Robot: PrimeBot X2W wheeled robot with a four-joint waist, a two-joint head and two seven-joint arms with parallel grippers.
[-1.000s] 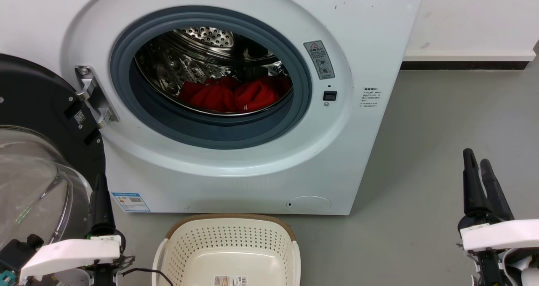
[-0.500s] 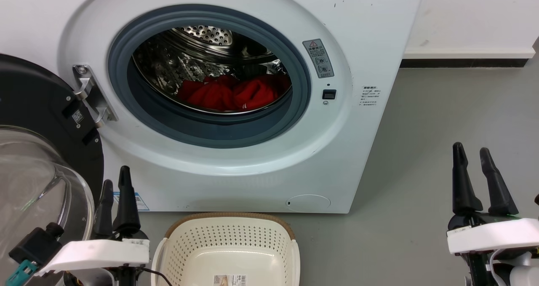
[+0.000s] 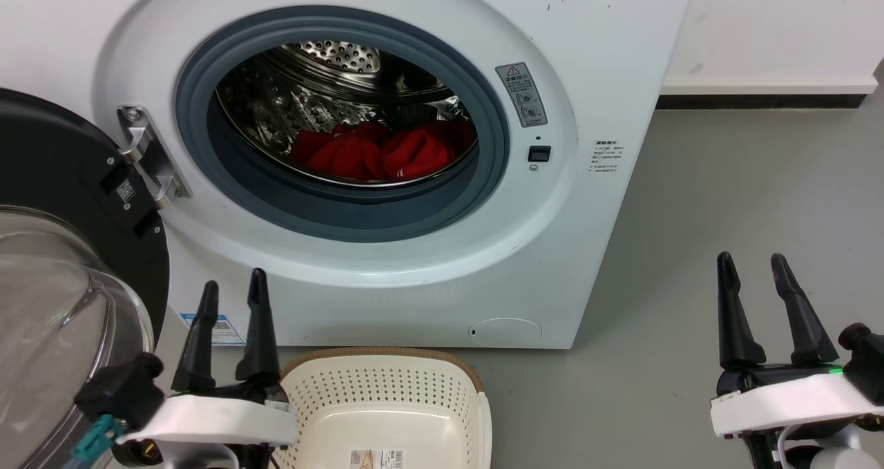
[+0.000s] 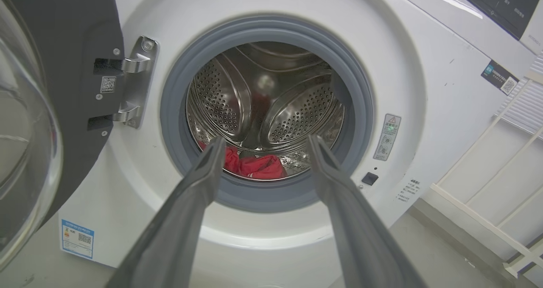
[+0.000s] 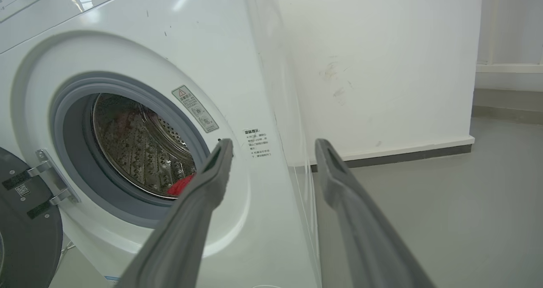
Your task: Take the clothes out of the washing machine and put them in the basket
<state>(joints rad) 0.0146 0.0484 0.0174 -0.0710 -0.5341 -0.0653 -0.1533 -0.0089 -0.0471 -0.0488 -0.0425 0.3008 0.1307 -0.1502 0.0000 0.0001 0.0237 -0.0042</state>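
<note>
Plainly, the clothes (image 3: 383, 155) lay in a red heap at the bottom of the perforated steel drum (image 3: 304, 103), close to its front lip, inside the washing machine (image 3: 608, 54). A thin white stripe showed on one fold. The grey rubber ring (image 3: 359, 213) circled the porthole. The door (image 3: 48, 179) stood swung wide to the left on its metal hinge (image 3: 148, 155), its black rim and bulging clear glass turned towards us.

The basket (image 3: 376, 353) sat on the grey floor (image 3: 690, 199) just in front of the machine, below the porthole, its pale bottom bare around a barcode sticker (image 3: 376, 458).

Our left gripper (image 3: 233, 280) hung low between the door and the basket, its two dark fingers parted and holding nothing. In the left wrist view those fingers pointed at the porthole, with the red heap showing between them. Our right gripper (image 3: 751, 258) hovered over the floor to the right of the machine, well apart from it, fingers likewise spread and empty. A white wall (image 3: 773, 27) with a dark skirting ran behind.
</note>
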